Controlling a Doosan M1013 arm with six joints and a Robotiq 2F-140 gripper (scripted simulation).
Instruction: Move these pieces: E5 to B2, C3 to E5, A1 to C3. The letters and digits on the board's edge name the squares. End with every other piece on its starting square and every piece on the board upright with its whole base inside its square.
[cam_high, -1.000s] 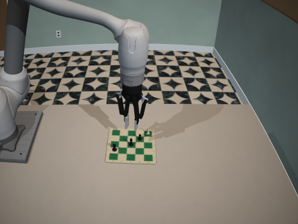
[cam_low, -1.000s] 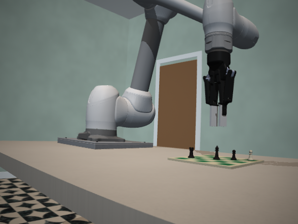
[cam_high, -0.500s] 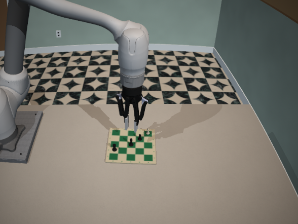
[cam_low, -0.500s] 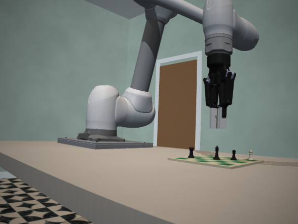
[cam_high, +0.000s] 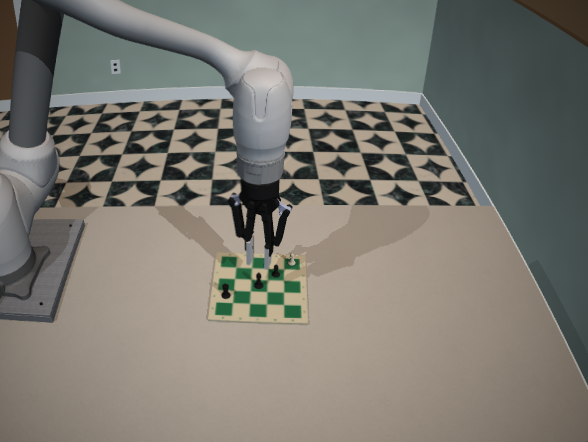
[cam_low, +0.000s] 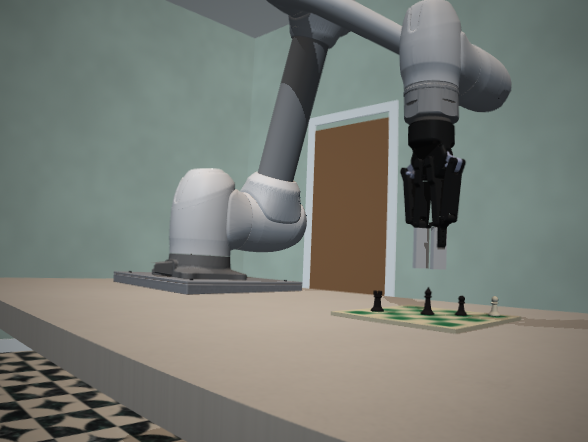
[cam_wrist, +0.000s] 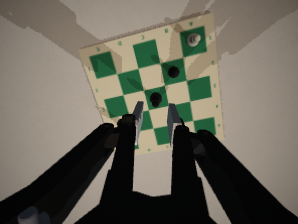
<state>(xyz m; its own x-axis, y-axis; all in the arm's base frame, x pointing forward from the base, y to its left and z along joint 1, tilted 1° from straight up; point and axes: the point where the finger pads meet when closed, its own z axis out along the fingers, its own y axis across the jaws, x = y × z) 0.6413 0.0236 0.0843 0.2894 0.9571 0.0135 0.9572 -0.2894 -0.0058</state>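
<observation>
A small green-and-cream chessboard (cam_high: 258, 290) lies on the beige table. On it stand a black rook (cam_high: 226, 291), a black bishop (cam_high: 258, 281), a black pawn (cam_high: 275, 271) and a white pawn (cam_high: 292, 259) in the far right corner. My gripper (cam_high: 257, 260) hangs well above the board, pointing straight down. Its fingers are drawn in to a narrow gap with nothing between them. In the wrist view the fingertips frame the bishop (cam_wrist: 156, 98). The black pawn (cam_wrist: 173, 71) and white pawn (cam_wrist: 192, 39) lie beyond, and the rook is hidden behind the fingers. The edge letters are too small to read.
The arm's base plate (cam_high: 30, 280) sits at the table's left edge. The table's far edge runs just behind the board, with tiled floor beyond. A wall stands to the right.
</observation>
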